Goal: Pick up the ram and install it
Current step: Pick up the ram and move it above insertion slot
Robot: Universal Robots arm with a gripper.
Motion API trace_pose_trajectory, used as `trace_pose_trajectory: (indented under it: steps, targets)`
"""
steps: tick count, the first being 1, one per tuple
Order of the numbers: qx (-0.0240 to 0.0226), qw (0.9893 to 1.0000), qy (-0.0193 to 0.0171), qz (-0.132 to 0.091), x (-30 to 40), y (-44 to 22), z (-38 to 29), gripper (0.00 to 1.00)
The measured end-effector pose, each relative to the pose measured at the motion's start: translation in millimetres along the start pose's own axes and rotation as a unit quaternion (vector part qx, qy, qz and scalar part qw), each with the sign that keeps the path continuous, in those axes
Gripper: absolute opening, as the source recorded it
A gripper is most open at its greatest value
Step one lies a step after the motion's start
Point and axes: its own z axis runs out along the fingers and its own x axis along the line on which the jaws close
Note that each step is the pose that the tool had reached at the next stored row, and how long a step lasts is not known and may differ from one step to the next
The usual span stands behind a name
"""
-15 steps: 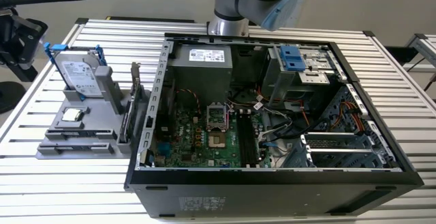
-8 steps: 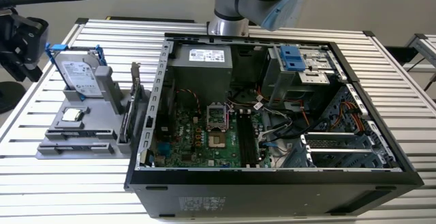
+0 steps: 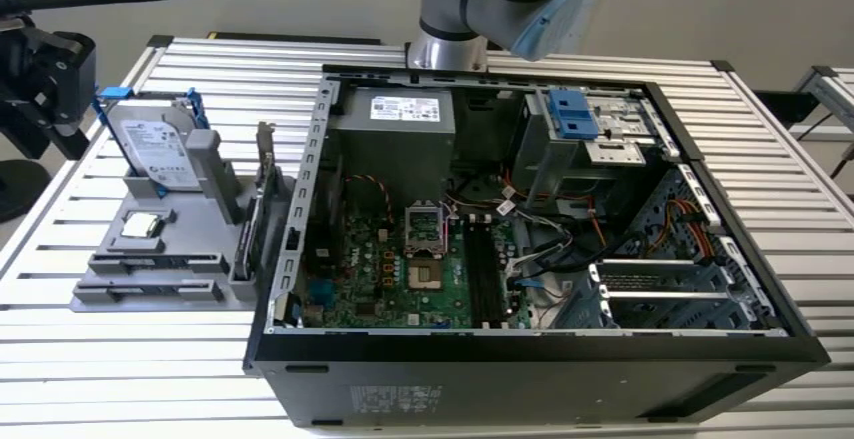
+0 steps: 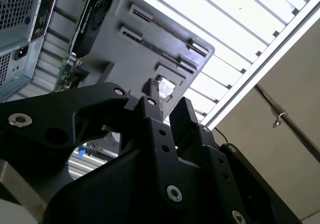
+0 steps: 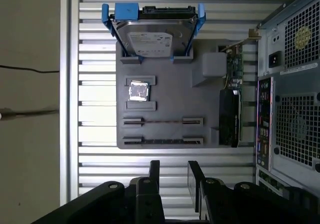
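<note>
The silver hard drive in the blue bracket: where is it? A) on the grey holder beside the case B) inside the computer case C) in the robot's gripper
A: the silver hard drive stands on the grey plastic holder, outside the black computer case.

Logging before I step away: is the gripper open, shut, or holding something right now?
Black two-finger gripper: open, holding nothing.

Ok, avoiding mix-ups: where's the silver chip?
At the exterior view's left, the silver chip sits on the grey holder, between the hard drive and the long slots.
</note>
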Motion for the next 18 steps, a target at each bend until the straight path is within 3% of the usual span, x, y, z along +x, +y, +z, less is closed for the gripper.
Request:
trace_pose_trajectory:
  steps: [6, 10, 14, 18]
  targets:
    - [-0.0005, 1.0, 0.0, 0.001, 0.0, 0.0, 0.0, 1.0]
    - [-0.0003, 0.9996, -0.0016, 0.027, 0.1, 0.0, 0.1, 1.0]
    - [0.0001, 0.9983, -0.0034, 0.058, 0.2, -0.1, 0.6, 1.0]
    - [0.0003, 0.9961, -0.0053, 0.089, 0.2, -0.1, 1.0, 1.0]
